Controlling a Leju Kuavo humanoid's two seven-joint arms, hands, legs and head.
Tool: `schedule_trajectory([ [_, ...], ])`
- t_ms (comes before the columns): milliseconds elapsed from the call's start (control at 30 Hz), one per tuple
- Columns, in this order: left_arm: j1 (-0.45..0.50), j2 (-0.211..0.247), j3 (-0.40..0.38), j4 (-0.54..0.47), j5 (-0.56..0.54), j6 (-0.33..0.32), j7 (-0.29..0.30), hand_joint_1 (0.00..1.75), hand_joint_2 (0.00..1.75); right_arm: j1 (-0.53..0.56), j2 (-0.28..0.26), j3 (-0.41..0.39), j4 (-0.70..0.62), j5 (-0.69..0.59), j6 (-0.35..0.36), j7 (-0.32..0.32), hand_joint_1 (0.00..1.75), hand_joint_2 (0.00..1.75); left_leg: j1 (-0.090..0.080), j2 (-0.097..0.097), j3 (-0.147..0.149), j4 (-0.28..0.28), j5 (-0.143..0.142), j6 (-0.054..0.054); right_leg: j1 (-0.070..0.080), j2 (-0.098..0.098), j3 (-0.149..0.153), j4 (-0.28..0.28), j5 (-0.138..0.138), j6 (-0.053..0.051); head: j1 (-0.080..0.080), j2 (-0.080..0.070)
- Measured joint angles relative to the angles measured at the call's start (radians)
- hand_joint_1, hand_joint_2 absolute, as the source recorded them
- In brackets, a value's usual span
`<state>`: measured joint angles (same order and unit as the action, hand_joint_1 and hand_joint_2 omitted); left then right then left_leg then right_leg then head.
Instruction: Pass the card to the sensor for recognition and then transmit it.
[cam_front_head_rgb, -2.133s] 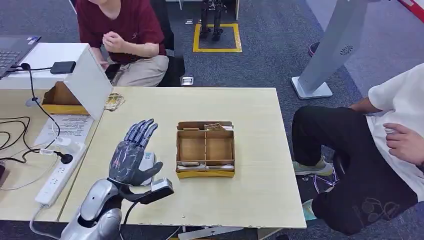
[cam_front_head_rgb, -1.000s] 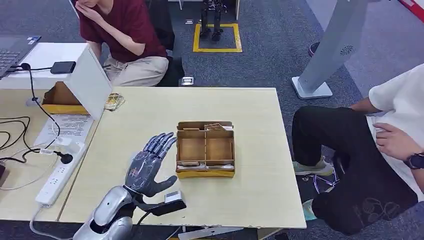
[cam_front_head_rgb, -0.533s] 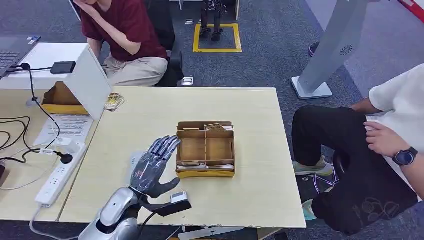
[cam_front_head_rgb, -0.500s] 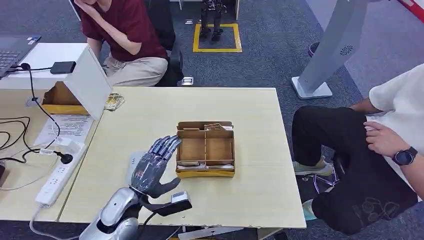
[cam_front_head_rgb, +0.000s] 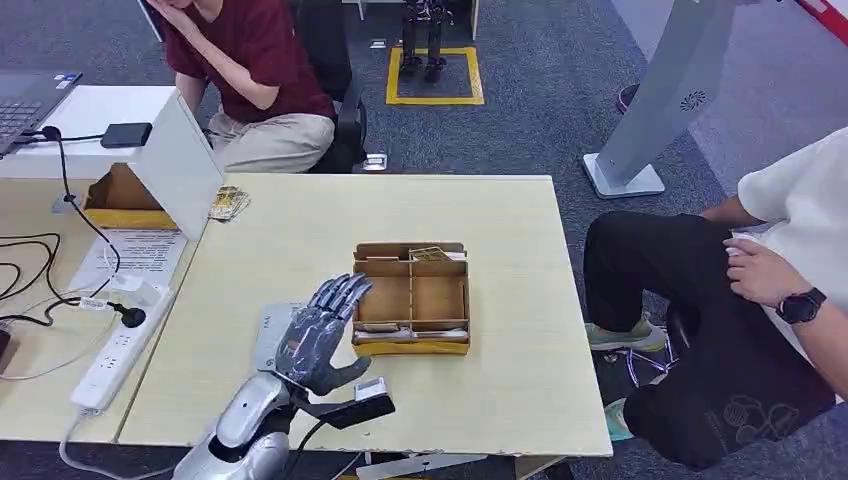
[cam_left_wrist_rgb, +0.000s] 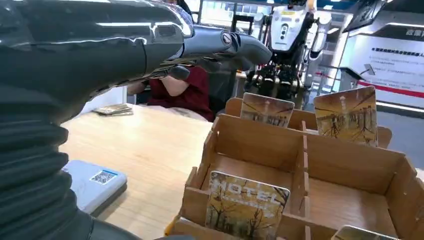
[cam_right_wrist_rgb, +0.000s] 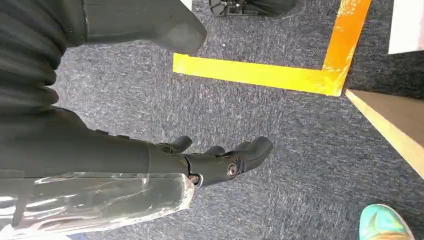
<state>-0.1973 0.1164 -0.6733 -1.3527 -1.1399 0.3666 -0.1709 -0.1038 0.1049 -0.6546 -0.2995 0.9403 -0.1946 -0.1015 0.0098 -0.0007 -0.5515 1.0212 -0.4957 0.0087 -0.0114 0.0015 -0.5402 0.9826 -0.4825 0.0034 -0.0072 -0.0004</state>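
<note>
Fingers (cam_front_head_rgb: 340, 296) of my left hand (cam_front_head_rgb: 315, 340) are spread and hold nothing, hovering beside the wooden box (cam_front_head_rgb: 410, 298) on the table (cam_front_head_rgb: 500, 230). Upright in its compartments I see yellow-brown cards (cam_left_wrist_rgb: 246, 206) printed "HOTEL". Right hand (cam_right_wrist_rgb: 210, 162) hangs empty, loosely extended.

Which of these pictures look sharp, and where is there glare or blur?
Head view: evenly lit and sharp. Left wrist view: the left hand is blurred with streaky glare, while the wooden card box stays clear. Right wrist view: carpet sharp, right hand dark.
</note>
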Motion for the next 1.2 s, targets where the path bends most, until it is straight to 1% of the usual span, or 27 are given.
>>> schedule_trajectory([
  [267, -0.016, -0.027, -0.017, 0.039, 0.003, -0.001, 0.0, 0.0, 1.75, -0.005, 0.006, 0.0, 0.0, 0.002, 0.0, 0.005, 0.0, 1.75, 0.0, 0.0, 0.0, 0.0, 0.0, 0.0, 0.0, 0.0, 0.0, 0.0, 0.0, 0.0, 0.0, 0.0],
  [633, -0.03, -0.06, -0.018, 0.065, 0.029, -0.001, 0.006, 0.0, 1.75, -0.012, 0.011, 0.0, -0.001, 0.003, 0.0, 0.009, 0.0, 1.75, 0.0, 0.0, 0.0, 0.0, 0.0, 0.0, 0.0, 0.0, 0.0, 0.0, 0.0, 0.0, 0.0, 0.0],
  [1000, -0.049, -0.077, -0.018, 0.083, 0.04, 0.011, 0.016, 0.0, 1.75, -0.013, 0.011, 0.005, -0.001, 0.003, -0.001, 0.011, 0.0, 1.75, 0.0, 0.0, 0.0, 0.0, 0.0, 0.0, 0.0, 0.0, 0.0, 0.0, 0.0, 0.0, 0.0, 0.0],
  [1200, -0.056, -0.079, -0.017, 0.103, 0.038, 0.023, 0.026, 0.0, 1.75, -0.013, 0.012, 0.01, -0.001, 0.002, 0.0, 0.014, 0.0, 1.75, 0.0, 0.0, 0.0, 0.0, 0.0, 0.0, 0.0, 0.0, 0.0, 0.0, 0.0, 0.0, 0.0, 0.0],
])
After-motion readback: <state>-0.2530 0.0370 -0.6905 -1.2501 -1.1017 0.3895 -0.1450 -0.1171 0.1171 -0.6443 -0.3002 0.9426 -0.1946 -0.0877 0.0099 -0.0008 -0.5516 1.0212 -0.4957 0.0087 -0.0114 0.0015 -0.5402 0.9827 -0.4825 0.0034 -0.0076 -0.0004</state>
